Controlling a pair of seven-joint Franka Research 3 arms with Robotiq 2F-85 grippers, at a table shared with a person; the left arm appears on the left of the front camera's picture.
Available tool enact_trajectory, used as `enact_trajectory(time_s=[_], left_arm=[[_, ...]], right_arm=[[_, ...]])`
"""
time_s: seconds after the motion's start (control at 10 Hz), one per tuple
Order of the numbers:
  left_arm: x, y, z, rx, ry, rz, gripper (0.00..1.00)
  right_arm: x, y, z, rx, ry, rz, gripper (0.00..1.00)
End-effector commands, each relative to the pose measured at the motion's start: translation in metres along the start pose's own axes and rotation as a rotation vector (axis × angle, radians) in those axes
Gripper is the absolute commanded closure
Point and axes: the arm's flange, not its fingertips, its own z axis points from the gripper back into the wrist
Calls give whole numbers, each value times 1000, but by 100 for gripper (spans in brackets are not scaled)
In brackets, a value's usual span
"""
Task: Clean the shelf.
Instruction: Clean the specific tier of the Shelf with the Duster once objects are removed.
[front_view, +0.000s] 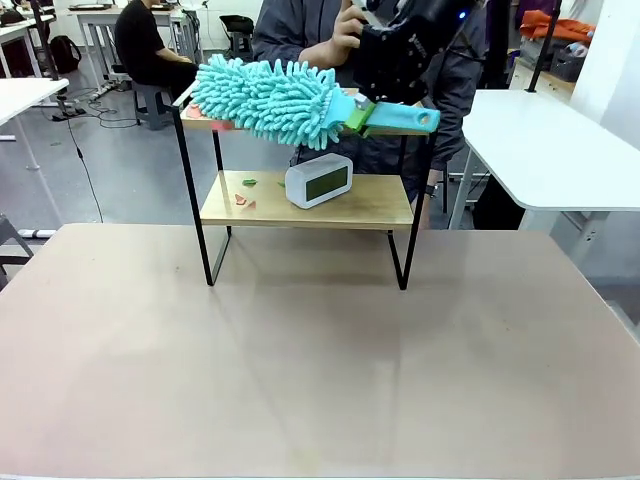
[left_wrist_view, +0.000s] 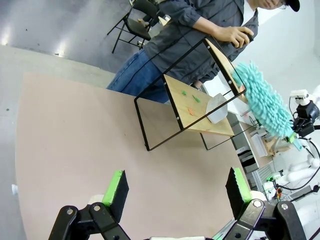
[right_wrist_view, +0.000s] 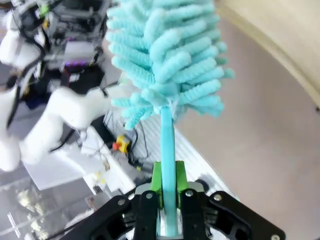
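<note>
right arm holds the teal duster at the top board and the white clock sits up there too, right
No: the white clock sits on the shelf's lower board, as the front view shows. The right gripper does hold the teal duster.

duster (front_view: 265, 98) turquoise | shelf (front_view: 380, 205) light wood, black frame | clock (front_view: 318, 181) white | table (front_view: 300, 380) beige

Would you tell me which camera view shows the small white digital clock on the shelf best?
The front view: the white rectangular digital clock shows its display, on the lower board of the black-framed wooden shelf. The left wrist view shows it small and sideways.
</note>
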Motion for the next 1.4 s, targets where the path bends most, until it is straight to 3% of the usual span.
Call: enact_trajectory(time_s=[0.0, 0.3, 0.8, 1.0, 1.1, 1.2, 1.3], left_arm=[[-1, 0, -3, -18, -26, -23, 0], [-1, 0, -3, -18, -26, -23, 0], [-1, 0, -3, -18, -26, -23, 0], [-1, 0, -3, -18, -26, -23, 0], [-1, 0, -3, -18, -26, -23, 0], [-1, 0, -3, -18, -26, -23, 0], [-1, 0, -3, -18, -26, -23, 0]], right_arm=[[-13, -11, 27, 92, 128, 60, 88], [-37, -25, 45, 320, 269, 126, 88], [-56, -51, 61, 406, 230, 77, 88], [-93, -53, 83, 501, 235, 127, 88], [-128, -60, 103, 532, 179, 115, 88], [-178, -75, 133, 578, 40, 105, 88], [-238, -97, 161, 652, -163, 81, 88]])
